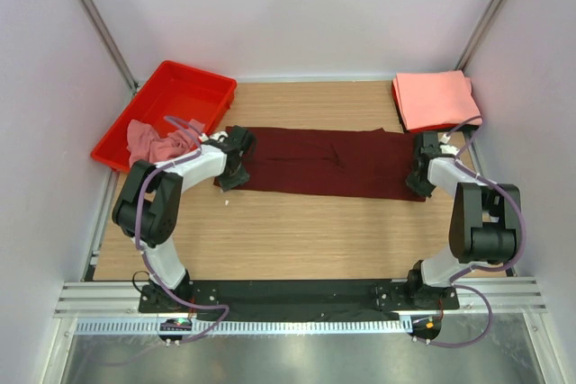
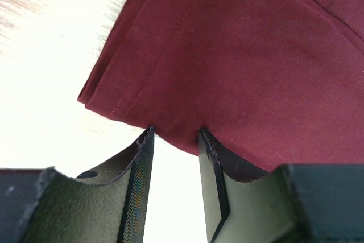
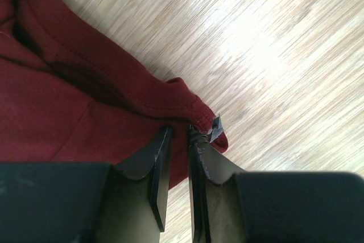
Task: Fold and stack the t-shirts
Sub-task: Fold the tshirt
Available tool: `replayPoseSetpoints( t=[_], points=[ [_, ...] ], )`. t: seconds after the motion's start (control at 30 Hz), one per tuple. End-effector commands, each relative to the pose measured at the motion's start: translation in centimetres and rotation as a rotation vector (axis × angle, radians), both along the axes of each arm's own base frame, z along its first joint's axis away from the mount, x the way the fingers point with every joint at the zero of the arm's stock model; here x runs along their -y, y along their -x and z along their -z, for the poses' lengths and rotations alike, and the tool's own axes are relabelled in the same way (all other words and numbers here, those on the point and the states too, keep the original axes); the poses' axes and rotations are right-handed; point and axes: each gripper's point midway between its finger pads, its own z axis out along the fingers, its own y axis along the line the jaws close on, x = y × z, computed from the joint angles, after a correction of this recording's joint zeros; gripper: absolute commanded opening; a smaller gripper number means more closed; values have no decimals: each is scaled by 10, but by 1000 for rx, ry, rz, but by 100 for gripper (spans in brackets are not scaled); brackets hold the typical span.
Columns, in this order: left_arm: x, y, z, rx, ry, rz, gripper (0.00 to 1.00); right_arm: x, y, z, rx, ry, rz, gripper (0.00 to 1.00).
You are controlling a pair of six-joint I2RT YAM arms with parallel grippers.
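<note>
Cloth runs across the middle of the surface (image 1: 297,231) as one long band: the maroon shirt (image 1: 328,161), folded lengthwise and lying flat, with an arm at each short end. That layout looks chosen so both ends can be taken at once and the band folded across without twisting. The left tool (image 2: 176,132) sits low at the shirt's left end with its jaws apart. Bright surface shows between them and the layered hem only just reaches the tips, so nothing is clamped there. The right tool (image 3: 179,130) is at the right end, jaws drawn almost together over the corner beside a small tag (image 3: 216,123). The cloth bunches up at the tips, which I read as a pinch on that corner, though the contact itself is hidden. The shirt thus stretches between the two tools, reaching both, its body toward the centre. A salmon shirt (image 1: 436,101) lies folded at the far right corner, likely the start of the stack and close to the right arm for an easy drop. A pink shirt (image 1: 151,141) hangs crumpled over the near rim of the tray (image 1: 193,78) at far left, apparently waiting its turn.
</note>
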Motion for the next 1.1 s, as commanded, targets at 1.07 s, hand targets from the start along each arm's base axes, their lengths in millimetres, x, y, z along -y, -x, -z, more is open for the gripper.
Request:
replayPoseSetpoints(
  t=[1.07],
  points=[
    [-7,32,-6,-110,-111,85,25,24,-25,-87,137,-53,40,33]
  ],
)
